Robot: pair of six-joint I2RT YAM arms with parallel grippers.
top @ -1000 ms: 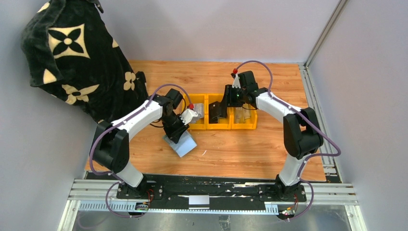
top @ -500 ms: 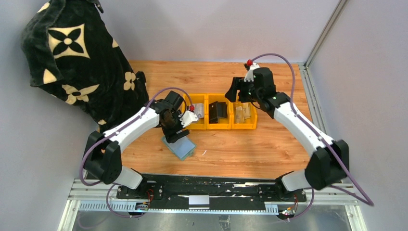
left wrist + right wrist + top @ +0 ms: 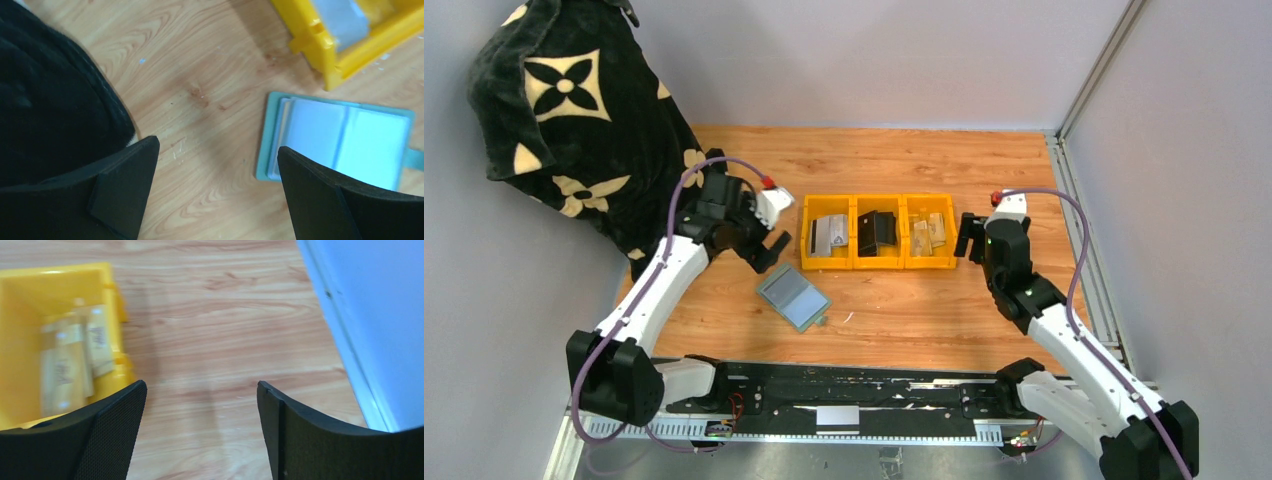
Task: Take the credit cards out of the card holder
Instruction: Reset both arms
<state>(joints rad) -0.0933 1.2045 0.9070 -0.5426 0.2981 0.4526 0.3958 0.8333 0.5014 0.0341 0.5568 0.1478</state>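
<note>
The sage-green card holder (image 3: 792, 298) lies open and flat on the wood, its clear sleeves (image 3: 345, 142) facing up. Grey credit cards (image 3: 830, 236) rest in the left yellow bin (image 3: 808, 250); in the left wrist view one card (image 3: 342, 22) shows inside that bin. My left gripper (image 3: 767, 250) hangs open up and left of the holder, nothing between its fingers (image 3: 125, 185). My right gripper (image 3: 971, 237) is open and bare over the wood, just right of the bins (image 3: 112, 295).
Black cards lie in the middle bin and tan cards in the right one. A black patterned cloth (image 3: 574, 130) (image 3: 50, 115) hangs at the far left, close to my left arm. A wall rail (image 3: 345, 345) borders the right side.
Both grippers opened. The left arm let go of the card holder and drew back up-left. The right arm swung away from the middle bin to the right of the bins.
</note>
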